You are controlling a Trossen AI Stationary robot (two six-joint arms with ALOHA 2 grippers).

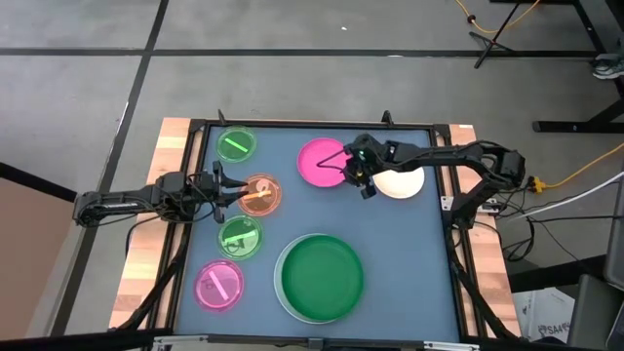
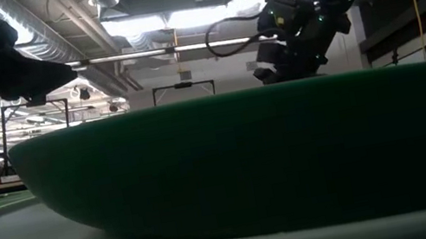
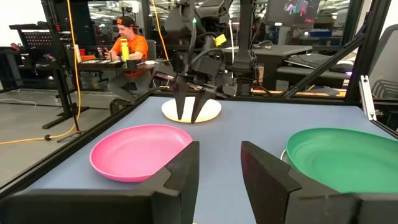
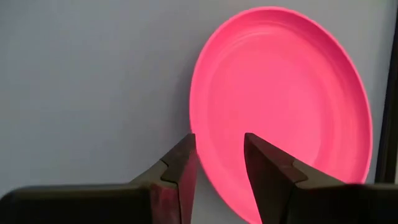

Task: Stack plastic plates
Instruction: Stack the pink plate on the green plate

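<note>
In the high view the pink plate (image 1: 322,161) lies flat near the table's far edge, with the cream plate (image 1: 402,183) to its right. My right gripper (image 1: 357,175) points down, open, at the pink plate's right rim (image 4: 214,180), one finger on each side of it. My left gripper (image 1: 230,191) is open and sits level just left of the orange plate (image 1: 260,195). Two translucent green plates (image 1: 235,145) (image 1: 240,236) and a magenta one (image 1: 219,285) lie on the left. The dark green plate (image 1: 320,276) rests inside the white plate (image 1: 282,292). My right gripper comes from above, pointing down, with the pink plate's right rim (image 4: 211,174) between its open fingers (image 4: 184,167). The plate lies flat on the table. Whether either finger touches the rim, I cannot tell.
The blue mat (image 1: 409,263) has free room at its right and near-right side. A black frame (image 1: 450,210) borders the table. In the left wrist view a person (image 3: 127,46) in an orange shirt sits at a desk far behind the table.
</note>
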